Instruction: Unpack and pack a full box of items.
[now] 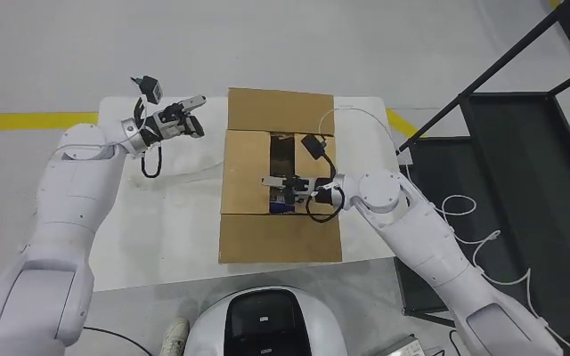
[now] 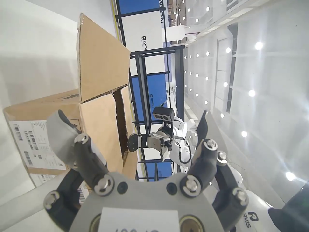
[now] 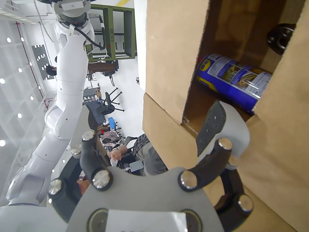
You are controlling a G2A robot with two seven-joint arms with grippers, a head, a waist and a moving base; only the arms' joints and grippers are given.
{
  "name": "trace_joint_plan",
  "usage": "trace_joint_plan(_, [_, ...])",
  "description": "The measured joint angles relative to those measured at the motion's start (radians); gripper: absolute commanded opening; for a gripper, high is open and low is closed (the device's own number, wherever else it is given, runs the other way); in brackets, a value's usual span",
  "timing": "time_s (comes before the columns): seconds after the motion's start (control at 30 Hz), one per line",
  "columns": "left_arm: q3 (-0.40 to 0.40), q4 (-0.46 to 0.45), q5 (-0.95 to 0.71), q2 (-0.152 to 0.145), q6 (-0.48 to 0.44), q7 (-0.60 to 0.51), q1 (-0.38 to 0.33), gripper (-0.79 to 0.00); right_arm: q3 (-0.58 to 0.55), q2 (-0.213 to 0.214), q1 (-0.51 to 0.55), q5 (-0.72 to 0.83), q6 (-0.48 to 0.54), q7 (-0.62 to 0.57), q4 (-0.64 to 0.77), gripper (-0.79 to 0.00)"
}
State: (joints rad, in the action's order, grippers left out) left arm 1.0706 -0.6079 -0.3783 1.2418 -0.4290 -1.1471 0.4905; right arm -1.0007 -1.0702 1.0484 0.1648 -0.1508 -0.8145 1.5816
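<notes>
Both spread open: left end effector beside cardboard box, right end effector near cylindrical can.

Bright, even light is being thrown from overhead onto the white table top, while the gap between the flaps of the brown cardboard box is left dark. Starburst glare is flared off the round ceiling lamps, straight lines are bowed towards the edges, and the blue cylindrical spray can is caught half in shade.
</notes>
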Motion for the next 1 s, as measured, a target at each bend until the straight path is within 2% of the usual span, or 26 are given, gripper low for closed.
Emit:
trace_joint_plan(0.13, [-0.011,-0.061,0.097,-0.013,-0.046,-0.004,0.020,0.000,0.017,-0.006,-0.009,-0.015,-0.007,0.010,-0.013,0.000])
trace_joint_plan(0.33, [0.017,-0.096,0.058,-0.025,-0.042,-0.044,0.040,0.000,0.070,-0.029,-0.065,-0.010,0.016,0.019,-0.079,0.000])
trace_joint_plan(0.53, [0.050,-0.107,-0.010,-0.033,-0.022,-0.069,0.053,0.000,0.150,-0.071,-0.162,0.061,0.071,-0.016,-0.199,0.000])
trace_joint_plan(0.73, [0.108,-0.112,-0.060,-0.050,-0.024,-0.044,0.059,0.000,0.164,-0.106,-0.218,0.245,0.225,-0.104,-0.295,0.000])
trace_joint_plan(0.87, [0.166,-0.159,-0.100,-0.063,-0.079,0.041,0.077,0.000,0.166,-0.121,-0.231,0.305,0.345,-0.130,-0.295,0.000])
trace_joint_plan(1.0, [0.212,-0.241,-0.180,-0.070,-0.100,0.074,0.114,0.000,0.219,-0.153,-0.281,0.347,0.351,-0.142,-0.322,0.000])
